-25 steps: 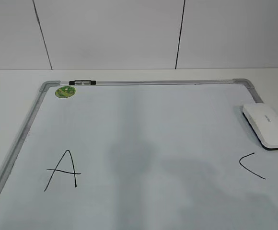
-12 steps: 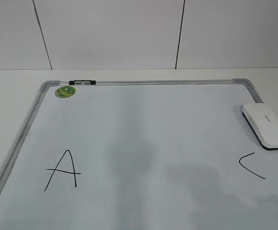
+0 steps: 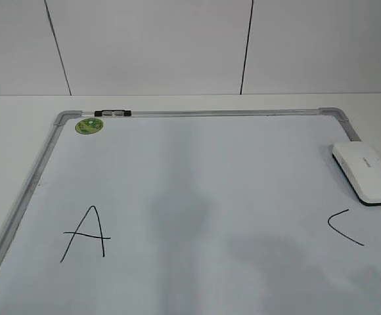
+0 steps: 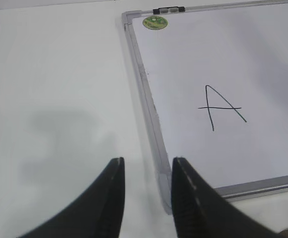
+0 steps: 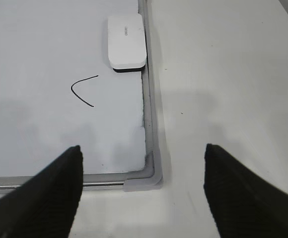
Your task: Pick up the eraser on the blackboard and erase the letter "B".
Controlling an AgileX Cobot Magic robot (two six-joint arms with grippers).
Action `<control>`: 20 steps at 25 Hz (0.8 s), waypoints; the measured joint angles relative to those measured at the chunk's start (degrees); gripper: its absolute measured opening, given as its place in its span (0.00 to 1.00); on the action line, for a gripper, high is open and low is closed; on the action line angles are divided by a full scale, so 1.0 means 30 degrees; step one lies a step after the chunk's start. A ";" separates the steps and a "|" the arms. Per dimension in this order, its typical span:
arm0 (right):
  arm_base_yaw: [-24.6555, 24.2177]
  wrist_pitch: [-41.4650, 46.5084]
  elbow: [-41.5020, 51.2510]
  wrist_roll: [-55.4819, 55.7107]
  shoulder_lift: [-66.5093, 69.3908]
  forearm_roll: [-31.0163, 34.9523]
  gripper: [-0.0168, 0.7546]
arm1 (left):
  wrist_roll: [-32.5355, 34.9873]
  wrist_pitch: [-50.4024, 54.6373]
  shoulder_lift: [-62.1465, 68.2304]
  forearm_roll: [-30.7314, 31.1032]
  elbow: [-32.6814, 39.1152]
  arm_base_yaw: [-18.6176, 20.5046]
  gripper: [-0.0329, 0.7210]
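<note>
The white eraser [image 3: 366,173] lies flat at the right edge of the blackboard [image 3: 210,113], just above the black "C" [image 3: 343,226]. A black "A" [image 3: 85,233] is at the lower left. No letter "B" shows; the board between "A" and "C" is blank. Neither gripper shows in the exterior view. My left gripper [image 4: 147,166] is open and empty, hovering over the board's lower left corner frame [image 4: 146,99]. My right gripper [image 5: 143,153] is wide open and empty above the lower right corner [image 5: 149,114], with the eraser [image 5: 127,41] well ahead of it.
A round green sticker [image 3: 89,125] sits in the board's top left corner, beside a small black-and-silver clip [image 3: 112,113] on the top frame. White table surrounds the board. A white panelled wall stands behind.
Faint shadows on the lower middle of the board have shifted slightly. The eraser and letters have not moved.
</note>
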 joint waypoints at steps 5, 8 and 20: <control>0.0000 0.0000 0.0000 0.0034 0.0000 0.0000 0.78 | 0.0000 0.0000 0.0000 0.0032 0.0000 0.0000 0.37; 0.0000 0.0000 0.0000 0.0068 0.0000 0.0000 0.78 | 0.0000 0.0000 0.0000 0.0032 0.0000 0.0000 0.37; 0.0000 0.0000 0.0000 0.0104 0.0000 0.0000 0.78 | 0.0000 0.0000 0.0000 0.0032 0.0000 0.0000 0.37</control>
